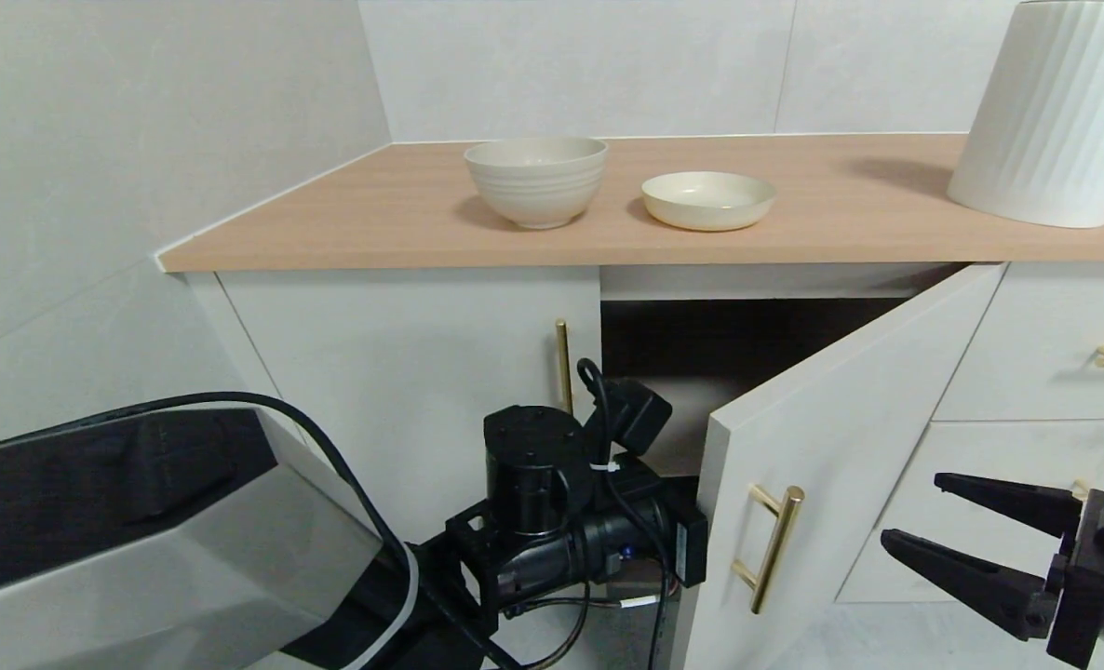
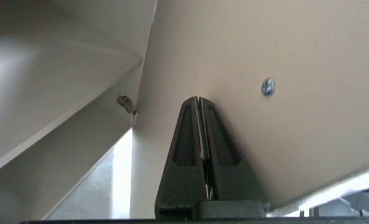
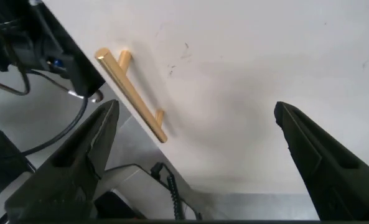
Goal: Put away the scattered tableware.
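Tiled kitchen corner, white cupboards under wooden counter (image 1: 375, 219); near right, right gripper (image 1: 912, 510) fingers apart, empty, just right of door (image 1: 841, 409) handle (image 1: 775, 549); left gripper (image 2: 198, 99) fingers together against door's inner face; step judged: opening cupboard; next, swing door wider for room; far, bowl (image 1: 535, 180) and dish (image 1: 708, 198) on counter near front edge, open space around both.

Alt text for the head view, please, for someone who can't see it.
A bowl and a shallow dish sit side by side on a wooden counter, above a cabinet door standing open. The left arm sits against the door's inner side; the right pincer, open, hangs near its brass handle.
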Tool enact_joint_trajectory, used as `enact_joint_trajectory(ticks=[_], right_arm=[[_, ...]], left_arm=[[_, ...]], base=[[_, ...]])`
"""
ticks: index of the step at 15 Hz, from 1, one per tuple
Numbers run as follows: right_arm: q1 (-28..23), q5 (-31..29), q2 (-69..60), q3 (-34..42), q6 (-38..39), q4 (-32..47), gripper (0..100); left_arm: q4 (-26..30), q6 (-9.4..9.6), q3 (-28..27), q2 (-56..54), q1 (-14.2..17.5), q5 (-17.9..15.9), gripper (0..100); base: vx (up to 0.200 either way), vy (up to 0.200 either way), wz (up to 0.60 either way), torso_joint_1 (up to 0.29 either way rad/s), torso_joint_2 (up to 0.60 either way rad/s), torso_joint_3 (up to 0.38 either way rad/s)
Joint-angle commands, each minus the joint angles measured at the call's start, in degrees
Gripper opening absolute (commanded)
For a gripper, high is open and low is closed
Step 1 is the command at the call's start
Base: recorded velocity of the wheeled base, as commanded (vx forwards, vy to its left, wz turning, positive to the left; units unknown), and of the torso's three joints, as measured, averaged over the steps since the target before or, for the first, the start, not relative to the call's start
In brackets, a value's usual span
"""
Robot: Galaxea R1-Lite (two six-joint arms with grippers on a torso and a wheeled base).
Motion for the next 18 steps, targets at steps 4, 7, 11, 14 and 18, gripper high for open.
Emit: enact_joint_trajectory(ticks=[4, 7, 11, 14, 18], right_arm=[[0.0, 0.1, -1.9, -0.4, 0.0, 0.2, 100], [0.0, 0.1, -2.1, -0.5, 0.0, 0.2, 100], [0.0, 0.1, -2.7, -0.9, 0.0, 0.2, 100], [-0.1, 0.0, -3.8, -2.3, 0.1, 0.2, 100], [-2.5, -0.2, -5.7, -6.9, 1.9, 0.3, 100]], left_arm=[[2.1, -0.03, -2.7, -0.2, -1.2, 1.1, 0], [5.8, -0.03, -6.6, 1.7, -1.2, 1.2, 0], [12.8, -0.03, -15.6, 6.0, 0.0, 1.2, 0], [15.3, -0.12, -18.7, 6.7, -0.1, 2.6, 0], [16.8, -0.12, -20.9, 5.4, -4.5, 5.2, 0]], base=[[-0.2, 0.0, 0.0, -0.002, 0.0, 0.0], [-0.067, 0.0, 0.0, -0.006, 0.0, 0.002], [0.0, 0.0, 0.0, 0.0, 0.0, 0.0], [0.0, 0.0, 0.0, 0.0, 0.0, 0.0], [0.0, 0.0, 0.0, 0.0, 0.0, 0.0]])
